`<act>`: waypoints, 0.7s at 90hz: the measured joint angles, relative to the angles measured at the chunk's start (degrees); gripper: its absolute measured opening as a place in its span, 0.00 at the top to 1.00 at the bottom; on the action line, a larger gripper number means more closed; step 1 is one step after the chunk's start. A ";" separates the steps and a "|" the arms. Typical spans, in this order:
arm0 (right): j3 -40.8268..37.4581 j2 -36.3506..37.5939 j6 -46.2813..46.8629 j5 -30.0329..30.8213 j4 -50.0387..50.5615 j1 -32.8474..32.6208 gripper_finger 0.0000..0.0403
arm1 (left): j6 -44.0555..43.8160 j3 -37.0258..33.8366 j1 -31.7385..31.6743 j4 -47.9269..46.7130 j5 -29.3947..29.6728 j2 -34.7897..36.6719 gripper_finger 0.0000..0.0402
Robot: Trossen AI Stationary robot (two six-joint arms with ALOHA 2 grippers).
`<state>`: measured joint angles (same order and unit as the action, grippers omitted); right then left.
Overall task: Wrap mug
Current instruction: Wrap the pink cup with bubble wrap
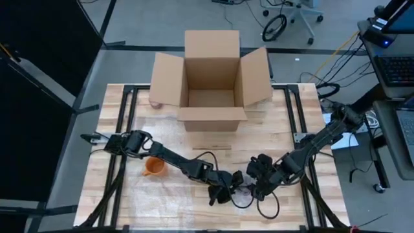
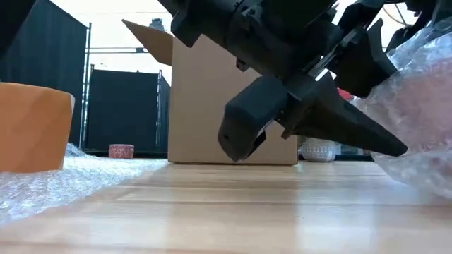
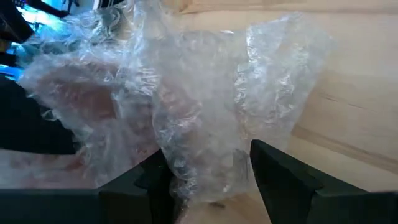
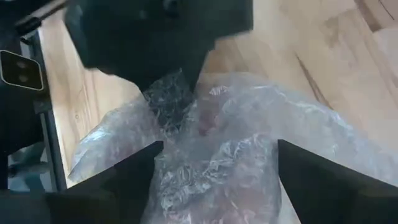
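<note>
Bubble wrap [image 1: 242, 194] bundle w/ pinkish mug [image 3: 81, 102] inside, near table [image 1: 310, 213] front edge | L gripper [image 3: 211, 180] pinching wrap | R gripper [image 4: 217, 168] wide astride it | risk: you tug, wrap slips, bundle unrolls.

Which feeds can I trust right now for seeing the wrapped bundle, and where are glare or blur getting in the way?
High view: evenly lit, but the clear bubble-wrap bundle is mostly hidden between the left gripper and right gripper. Low view: bright window backlight turns the arms into silhouettes; the orange mug is soft. Left wrist view: highlights on the wrap, slightly blurred. Right wrist view: dark blurred shape blocks the top.
</note>
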<state>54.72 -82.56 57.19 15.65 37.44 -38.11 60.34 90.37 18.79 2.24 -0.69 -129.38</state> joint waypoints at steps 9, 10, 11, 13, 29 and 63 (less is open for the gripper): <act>-0.04 0.00 1.69 0.37 1.06 -1.26 0.29 | 0.00 0.11 0.04 0.57 0.51 0.08 0.56; -0.04 0.00 1.91 0.45 1.16 -1.39 0.29 | 0.00 0.11 0.04 0.61 0.53 0.10 0.56; -0.04 -0.01 2.14 0.54 1.27 -1.53 0.29 | -0.01 0.11 0.04 0.64 0.57 0.11 0.56; -0.04 -0.02 2.62 0.80 1.50 -1.83 0.29 | -0.04 0.11 0.09 0.71 0.71 0.12 0.56; -0.07 -0.34 6.55 1.65 3.62 -3.21 0.29 | -2.79 0.22 0.61 0.84 5.20 0.25 0.56; -0.37 -1.57 8.39 1.04 6.03 -2.82 0.29 | -0.69 0.08 1.51 5.11 11.86 0.22 0.56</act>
<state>54.35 -84.13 65.58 16.69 43.47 -40.93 59.65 90.45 20.30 7.35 11.17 -129.16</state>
